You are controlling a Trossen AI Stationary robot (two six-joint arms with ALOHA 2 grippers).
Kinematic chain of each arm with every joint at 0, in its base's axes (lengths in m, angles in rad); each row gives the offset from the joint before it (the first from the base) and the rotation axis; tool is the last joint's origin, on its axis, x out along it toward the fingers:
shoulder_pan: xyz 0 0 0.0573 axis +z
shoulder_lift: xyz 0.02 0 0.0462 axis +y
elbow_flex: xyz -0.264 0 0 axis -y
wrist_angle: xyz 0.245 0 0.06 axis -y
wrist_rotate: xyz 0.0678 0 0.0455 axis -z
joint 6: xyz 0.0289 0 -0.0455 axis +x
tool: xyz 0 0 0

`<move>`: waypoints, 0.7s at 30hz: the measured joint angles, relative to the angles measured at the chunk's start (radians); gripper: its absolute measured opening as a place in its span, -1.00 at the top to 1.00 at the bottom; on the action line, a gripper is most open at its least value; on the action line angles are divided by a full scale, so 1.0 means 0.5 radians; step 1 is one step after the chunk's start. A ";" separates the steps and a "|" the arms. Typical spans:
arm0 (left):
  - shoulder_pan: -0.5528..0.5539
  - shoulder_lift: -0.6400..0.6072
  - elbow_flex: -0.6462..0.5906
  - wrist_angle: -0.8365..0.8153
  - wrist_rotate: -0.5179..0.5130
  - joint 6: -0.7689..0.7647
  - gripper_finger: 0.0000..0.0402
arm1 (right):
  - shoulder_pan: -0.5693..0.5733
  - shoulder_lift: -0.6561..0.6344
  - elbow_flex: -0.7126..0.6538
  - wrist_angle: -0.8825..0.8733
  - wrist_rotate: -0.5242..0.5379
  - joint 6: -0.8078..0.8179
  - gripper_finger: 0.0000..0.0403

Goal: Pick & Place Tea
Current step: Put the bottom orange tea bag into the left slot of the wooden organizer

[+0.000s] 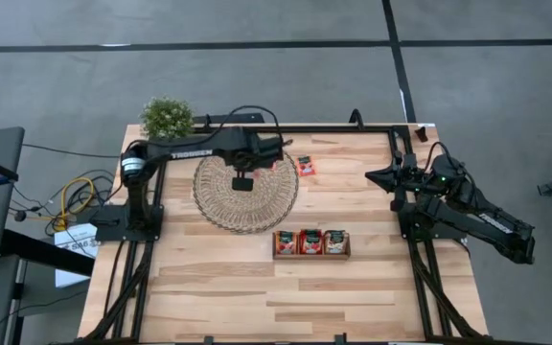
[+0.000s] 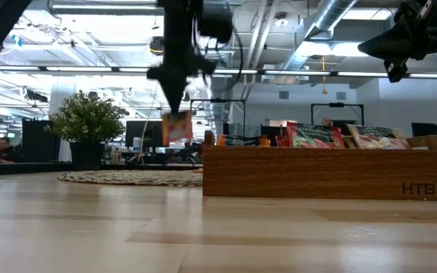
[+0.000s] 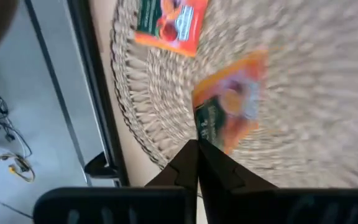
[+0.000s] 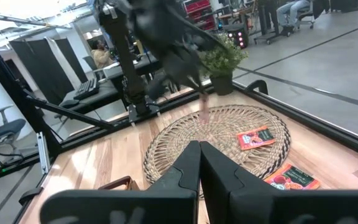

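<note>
Nearest on the bench (image 1: 218,287), the wooden tray (image 1: 311,255) is filled with sachets, just beside the woven mat (image 1: 220,213). Above the mat, the left tool (image 2: 174,106) is pointed down at a slant, clenched on a red tea sachet (image 2: 177,127) lifted clear. Two more sachets are seen by the mat's edge. Well apart from the mat, the right tool (image 2: 394,68) is held raised, clenched empty.

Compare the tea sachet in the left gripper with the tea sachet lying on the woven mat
The sachet in the left gripper, the held sachet, hangs in the air above the woven mat; the mat sachet lies flat on the weave. The held sachet is pinched by one edge; the mat sachet is untouched. Both are small, flat and red-orange with green print.
</note>
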 joint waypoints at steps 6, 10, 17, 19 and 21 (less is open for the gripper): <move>-0.330 -0.028 0.336 -0.285 0.002 -0.338 1.00 | 0.000 0.000 0.000 0.000 0.000 0.000 1.00; -0.581 -0.030 0.503 -0.310 0.010 -0.529 1.00 | 0.000 0.000 0.000 0.000 0.000 0.000 1.00; -0.940 0.016 0.557 -0.291 0.029 -0.872 1.00 | 0.000 0.000 0.000 0.000 0.000 0.000 1.00; -1.008 0.053 0.557 -0.274 0.062 -0.972 1.00 | 0.000 0.000 0.000 0.000 0.000 0.000 1.00; -1.064 0.098 0.557 -0.239 0.105 -1.063 1.00 | 0.001 0.000 0.000 0.000 0.000 0.000 1.00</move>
